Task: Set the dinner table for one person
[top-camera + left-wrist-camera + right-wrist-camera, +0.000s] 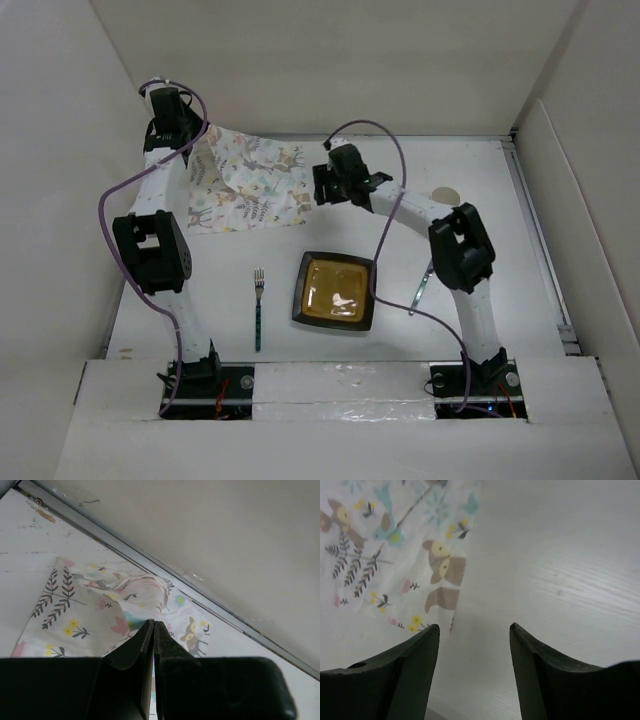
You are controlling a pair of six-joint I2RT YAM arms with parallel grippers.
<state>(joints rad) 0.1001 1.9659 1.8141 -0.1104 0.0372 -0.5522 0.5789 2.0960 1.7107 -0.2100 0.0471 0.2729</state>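
1. The dinner table [520, 290] fills the floor of the top view. It is rigid, flat, matte and fixed in place (a surface to work on, not a thing to grip). In my judgement thin, flat items will slide on it and be awkward to get under.
2. A placemat [245, 185] lies at 11 o'clock from the plate [335, 291], on the far-left part of the table. It is rumpled, with its 10 o'clock corner raised.
3. The left gripper [153, 625] has its fingers pressed together and appears to be pinching a bunched fold of the placemat at that raised corner.
4. The right gripper [475, 630] is spread and empty, over bare table just beside the placemat's 3 o'clock edge.
5. A fork [258, 308] lies at 9 o'clock from the plate and apart from it, tines toward 12. A utensil [420, 292] at 3 o'clock is partly hidden by the right arm [462, 250], and I cannot tell its type.
6. The placemat looks light, soft and limp, so it is best taken by two corners and drawn taut. The plate looks stiff and possibly breakable, so it is best taken by the rim.
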